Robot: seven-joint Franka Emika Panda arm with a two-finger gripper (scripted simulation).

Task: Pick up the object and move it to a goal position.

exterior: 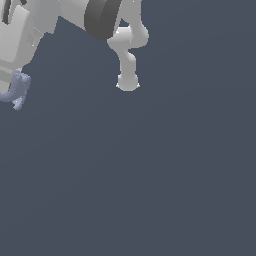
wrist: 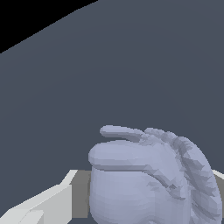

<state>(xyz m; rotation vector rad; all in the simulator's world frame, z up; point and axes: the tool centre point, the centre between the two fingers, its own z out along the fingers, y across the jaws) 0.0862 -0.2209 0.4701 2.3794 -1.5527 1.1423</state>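
Already the object [wrist: 148,179] sits between the white fingers [wrist: 43,205] in the wrist view, filling the space there, so the gripper [exterior: 12,87] appears clamped on it. Farther off, the exterior view shows that lavender lump at its left edge, seemingly raised off the dark floor [exterior: 150,190]. Judging from this, the pickup is done; carrying to the goal remains, and no goal marker is visible.

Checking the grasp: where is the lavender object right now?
The lavender object sits at the exterior view's far left edge, just beneath the white gripper; the wrist view shows it between the fingers.
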